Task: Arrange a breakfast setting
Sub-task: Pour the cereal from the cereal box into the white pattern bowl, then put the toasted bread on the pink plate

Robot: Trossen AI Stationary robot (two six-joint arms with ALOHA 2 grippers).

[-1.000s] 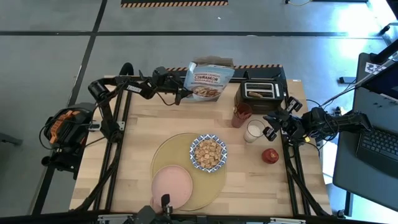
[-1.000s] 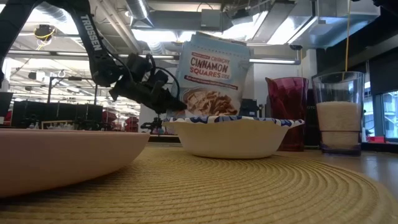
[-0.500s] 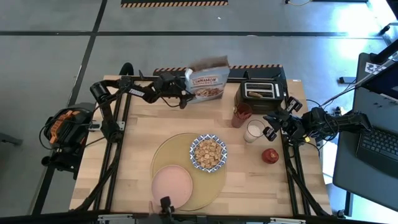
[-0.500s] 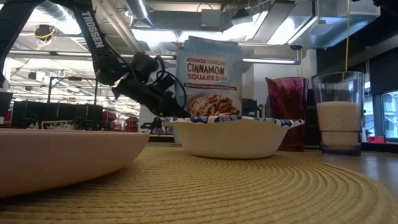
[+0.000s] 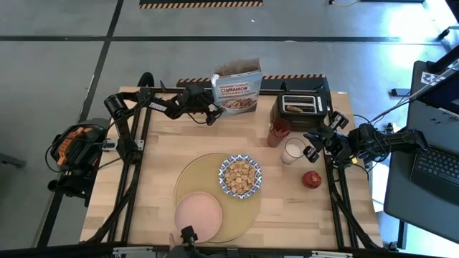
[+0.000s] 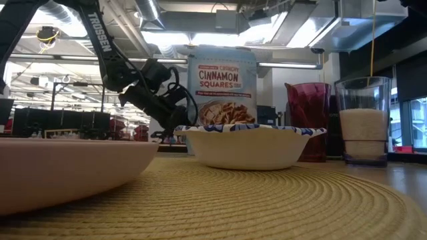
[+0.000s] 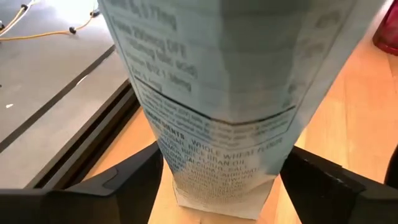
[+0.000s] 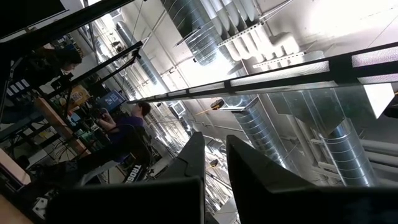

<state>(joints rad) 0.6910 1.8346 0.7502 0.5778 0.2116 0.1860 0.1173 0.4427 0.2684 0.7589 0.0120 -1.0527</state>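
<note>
Left hand (image 5: 213,113) opens around the upright blue cardboard cinnamon cereal box (image 5: 236,89) low at the wooden tabletop's (image 5: 158,172) far edge — light, crushable, likely top-heavy; right hand (image 5: 313,145), fingers nearly closed, waits beside the milk glass (image 5: 291,151).

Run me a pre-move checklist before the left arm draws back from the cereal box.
1. Box upright: ok. The cereal box stands straight at the table's far edge in the low view.
2. Left gripper opening: ok. Its fingers flank the box's base in the left wrist view.
3. Box base resting on the table: cannot tell; the bowl hides it in the low view.
4. Room beside the toaster: ok, a gap shows.
5. Right gripper out of the way: ok, it sits by the milk glass.
6. Placemat holds bowl and pink plate: ok.
</note>
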